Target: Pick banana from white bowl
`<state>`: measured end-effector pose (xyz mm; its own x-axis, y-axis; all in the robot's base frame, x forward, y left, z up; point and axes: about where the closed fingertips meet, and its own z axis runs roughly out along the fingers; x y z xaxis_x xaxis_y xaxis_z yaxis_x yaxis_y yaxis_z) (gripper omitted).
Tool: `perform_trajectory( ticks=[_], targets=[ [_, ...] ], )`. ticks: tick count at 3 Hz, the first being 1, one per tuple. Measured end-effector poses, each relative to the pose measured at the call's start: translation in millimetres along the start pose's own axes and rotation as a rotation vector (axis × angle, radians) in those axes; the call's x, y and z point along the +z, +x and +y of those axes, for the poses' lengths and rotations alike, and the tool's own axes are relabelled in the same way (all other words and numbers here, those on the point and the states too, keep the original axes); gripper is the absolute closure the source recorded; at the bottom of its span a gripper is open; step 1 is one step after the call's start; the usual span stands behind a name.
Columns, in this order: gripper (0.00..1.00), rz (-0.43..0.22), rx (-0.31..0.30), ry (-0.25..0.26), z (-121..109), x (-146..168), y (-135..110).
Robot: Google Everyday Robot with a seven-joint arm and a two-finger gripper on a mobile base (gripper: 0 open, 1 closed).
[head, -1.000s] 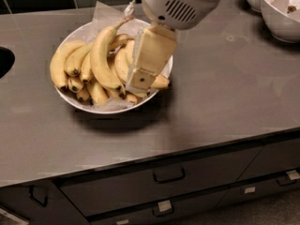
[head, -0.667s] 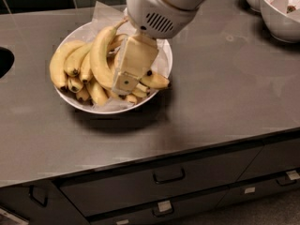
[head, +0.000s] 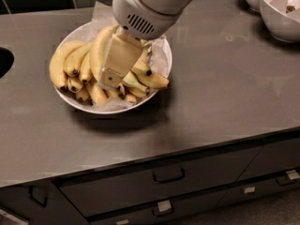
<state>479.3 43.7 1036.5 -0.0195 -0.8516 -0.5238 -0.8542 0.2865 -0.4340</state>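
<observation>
gripper (head: 110,81): pressing down among the bananas (head: 62,65); its spread i cannot tell
white bowl (head: 106,110): sitting right beneath it
counter (head: 225,93): lying open to its right

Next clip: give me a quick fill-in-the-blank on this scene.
The wide, shallow white bowl holds yellow ____.
The robot's gripper is over this fruit, within the rim of the ____.
That bowl rests on a grey ____ with drawers below.
Smaller deep white bowls sit at the view's upper ____.
Missing: bananas; bowl; counter; right.
</observation>
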Motion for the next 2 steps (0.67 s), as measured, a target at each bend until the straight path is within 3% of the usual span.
perform_trajectory(
  ticks=[1, 2],
  targets=[
    [0.0, -0.001, -0.006, 0.011, 3, -7, -7],
    [0.0, 0.034, 0.019, -0.008, 9, 13, -6]
  ],
)
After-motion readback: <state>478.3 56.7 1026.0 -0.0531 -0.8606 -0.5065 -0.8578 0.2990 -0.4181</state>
